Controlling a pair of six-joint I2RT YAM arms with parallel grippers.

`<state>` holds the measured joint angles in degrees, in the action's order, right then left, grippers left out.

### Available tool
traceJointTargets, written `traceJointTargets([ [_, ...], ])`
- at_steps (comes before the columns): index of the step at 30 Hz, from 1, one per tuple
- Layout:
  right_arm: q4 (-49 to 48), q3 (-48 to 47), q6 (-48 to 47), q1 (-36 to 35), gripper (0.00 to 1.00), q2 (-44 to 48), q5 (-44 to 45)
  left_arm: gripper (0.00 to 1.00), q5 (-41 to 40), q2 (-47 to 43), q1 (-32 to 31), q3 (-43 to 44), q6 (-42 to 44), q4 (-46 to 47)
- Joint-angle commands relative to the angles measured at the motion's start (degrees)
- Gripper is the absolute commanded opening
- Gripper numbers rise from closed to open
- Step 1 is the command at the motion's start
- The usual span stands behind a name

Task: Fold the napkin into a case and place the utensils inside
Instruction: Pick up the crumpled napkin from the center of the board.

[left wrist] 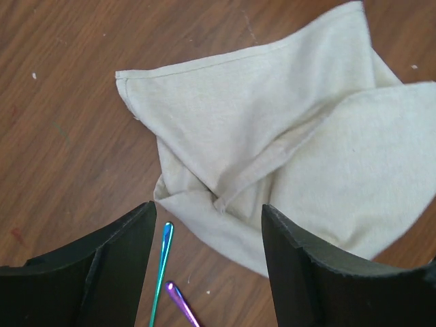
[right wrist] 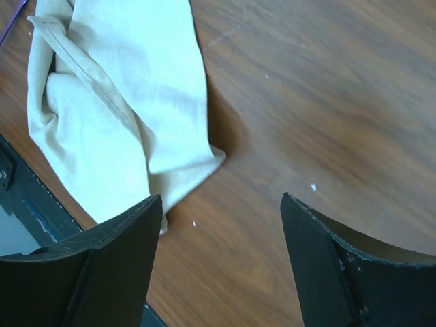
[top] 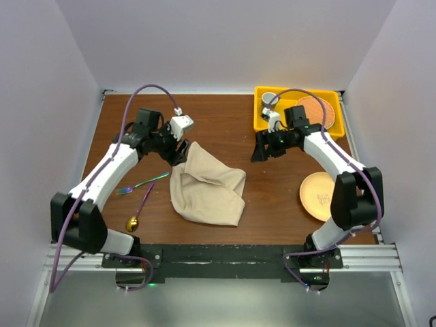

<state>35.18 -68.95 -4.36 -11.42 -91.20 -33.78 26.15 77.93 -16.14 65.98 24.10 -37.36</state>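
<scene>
The napkin lies near the middle of the counter. It is loosely bunched, with soft folds across it and one corner pointing to the far left. It does not have the shape of a narrow case.

The left end effector is at this far left corner of the cloth, well above it. In the left wrist view its fingers stand spread and nothing is pinched between them. The napkin lies below and ahead of them.

The right end effector is on the far right side of the napkin, apart from it. In the right wrist view it is spread too, with only bare counter between the fingers. There the napkin lies to the left.

The fork and the spoon lie on the counter just beside the left edge of the napkin, outside it. Their handles point toward the cloth, and the handle tips are near the napkin edge.

A peach plate lies on the right side of the counter. A yellow bin stands in the far right corner with a cup inside.
</scene>
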Motion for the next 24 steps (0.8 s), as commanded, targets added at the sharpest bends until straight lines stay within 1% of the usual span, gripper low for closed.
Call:
traceJointTargets([
  [1,-4.77,-4.44,1.99,-4.31,0.71,-3.72,1.08,0.68,-2.25,7.48,1.11,4.58,-10.64,9.41],
  [2,-4.94,-4.79,1.90,-4.83,0.70,-5.29,2.04,0.68,-2.16,9.24,1.11,5.82,-12.39,10.29],
  [5,-5.03,-5.14,1.55,-6.68,0.68,-8.02,3.36,0.68,-2.42,18.62,1.20,11.62,-13.37,9.77],
  [8,-5.29,-5.41,1.81,-7.91,0.67,-9.78,3.81,0.68,-4.26,23.65,1.37,16.37,-13.37,10.12],
  [12,-5.73,-5.23,2.25,-8.97,0.67,-12.33,3.55,0.67,-4.44,32.35,1.46,22.69,-12.41,9.24],
  [14,-6.26,-4.97,2.25,-9.32,0.67,-13.65,3.46,0.67,-3.83,35.69,1.46,24.28,-12.06,9.15],
  [19,-6.88,-4.36,2.87,-9.85,0.67,-15.59,1.79,0.66,-1.63,41.15,1.55,28.42,-12.06,8.18],
  [24,-7.14,-3.65,3.39,-10.29,0.68,-16.82,0.73,0.63,-5.32,44.50,1.55,29.30,-13.90,8.97],
])
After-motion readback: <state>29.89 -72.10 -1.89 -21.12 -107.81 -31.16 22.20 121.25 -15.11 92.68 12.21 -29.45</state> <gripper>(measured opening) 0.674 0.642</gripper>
